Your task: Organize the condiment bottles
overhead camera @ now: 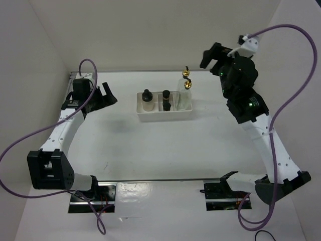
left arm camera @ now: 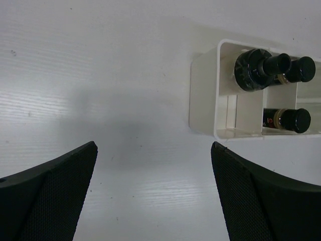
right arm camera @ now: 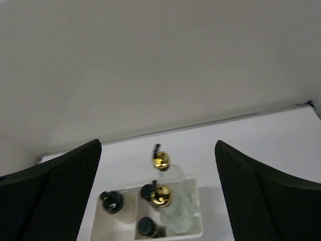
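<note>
A white three-compartment tray (overhead camera: 164, 116) stands at the back middle of the table. The whitish black-capped jar (overhead camera: 147, 100) stands in its left compartment. Two dark spice jars (overhead camera: 166, 100) stand in the middle one. One clear glass bottle with a gold spout (overhead camera: 186, 86) stands in the right compartment. The second gold-spouted bottle (overhead camera: 186, 73) stands just behind it; I cannot tell whether it is inside the tray. My left gripper (overhead camera: 103, 95) is open and empty, left of the tray (left arm camera: 204, 95). My right gripper (overhead camera: 213, 55) is open and empty, raised to the right of the bottles (right arm camera: 161, 196).
White walls close the table at the back and both sides. Purple cables loop off both arms. Metal base plates (overhead camera: 93, 193) lie at the near edge. The left wrist view shows bare table between its fingers (left arm camera: 60, 181).
</note>
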